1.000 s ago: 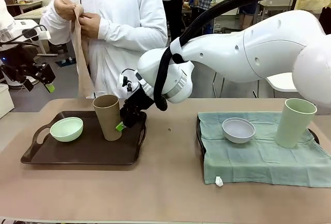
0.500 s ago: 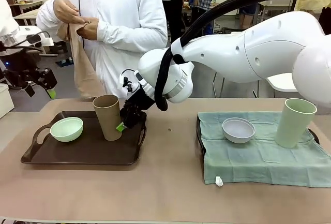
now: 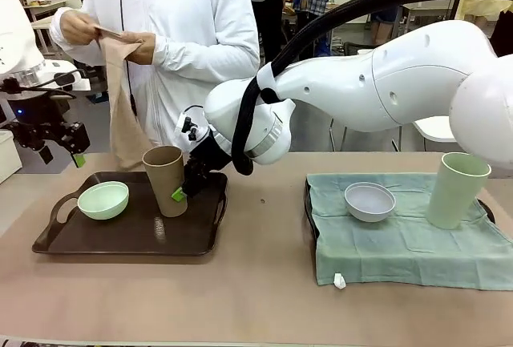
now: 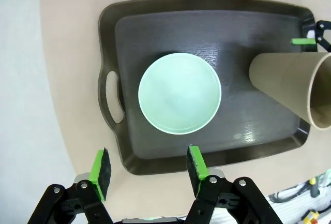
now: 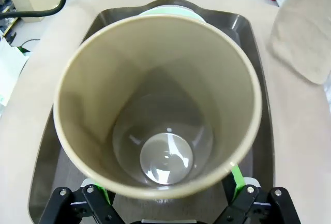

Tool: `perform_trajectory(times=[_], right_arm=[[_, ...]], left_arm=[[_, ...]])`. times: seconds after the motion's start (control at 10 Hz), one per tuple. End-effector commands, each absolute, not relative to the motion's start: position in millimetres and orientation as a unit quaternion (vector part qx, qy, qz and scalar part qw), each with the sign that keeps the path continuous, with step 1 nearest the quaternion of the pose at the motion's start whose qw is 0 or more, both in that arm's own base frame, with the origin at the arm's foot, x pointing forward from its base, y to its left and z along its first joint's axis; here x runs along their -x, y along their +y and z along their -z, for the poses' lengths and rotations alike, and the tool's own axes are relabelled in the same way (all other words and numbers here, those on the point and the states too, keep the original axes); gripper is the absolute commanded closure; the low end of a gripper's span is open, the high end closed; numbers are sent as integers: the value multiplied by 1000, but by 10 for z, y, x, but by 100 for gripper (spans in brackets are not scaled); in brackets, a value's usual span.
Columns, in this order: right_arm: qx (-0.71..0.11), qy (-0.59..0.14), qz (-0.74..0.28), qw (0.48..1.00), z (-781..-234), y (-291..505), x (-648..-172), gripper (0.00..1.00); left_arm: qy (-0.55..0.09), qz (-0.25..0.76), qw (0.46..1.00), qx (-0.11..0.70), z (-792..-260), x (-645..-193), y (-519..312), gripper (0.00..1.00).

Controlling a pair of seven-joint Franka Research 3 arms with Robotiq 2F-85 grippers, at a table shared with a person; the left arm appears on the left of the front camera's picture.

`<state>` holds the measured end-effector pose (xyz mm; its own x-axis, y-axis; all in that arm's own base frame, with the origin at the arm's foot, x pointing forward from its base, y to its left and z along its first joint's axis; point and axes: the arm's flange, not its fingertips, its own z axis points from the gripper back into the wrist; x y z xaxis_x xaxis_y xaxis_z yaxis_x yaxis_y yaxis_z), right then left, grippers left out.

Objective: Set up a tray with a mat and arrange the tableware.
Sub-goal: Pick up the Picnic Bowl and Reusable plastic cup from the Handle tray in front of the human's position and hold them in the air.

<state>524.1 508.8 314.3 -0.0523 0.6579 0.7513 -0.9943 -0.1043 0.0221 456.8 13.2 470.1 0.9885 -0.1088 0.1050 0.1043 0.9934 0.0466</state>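
grip check: your right gripper [image 3: 181,193] is clamped wide on the tan cup [image 3: 166,177], tilted over the dark tray [image 3: 120,241] near the mint bowl [image 3: 103,199]. one slip and it topples onto that bowl. your left gripper [image 4: 149,165] hangs open and empty above it; the person's cloth [image 3: 120,119] dangles close.

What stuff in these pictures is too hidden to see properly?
- Right wrist view: the rim of the tan cup covers the pads of the right claw, so its grip is unclear.
- Right wrist view: the mint bowl sits mostly behind that cup.
- Front view: the green cloth covers most of the right tray.
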Motion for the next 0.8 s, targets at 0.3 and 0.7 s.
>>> perform_trajectory(times=[0.3,0.7], right_arm=[[-308,-249,-692,604,-3095,5273,-5053,0],[-308,-251,-692,602,-3066,5361,-5065,0]], left_arm=[[-29,28,999,11,-4430,-4871,197,23],[9,36,999,25,-4111,-4966,122,23]])
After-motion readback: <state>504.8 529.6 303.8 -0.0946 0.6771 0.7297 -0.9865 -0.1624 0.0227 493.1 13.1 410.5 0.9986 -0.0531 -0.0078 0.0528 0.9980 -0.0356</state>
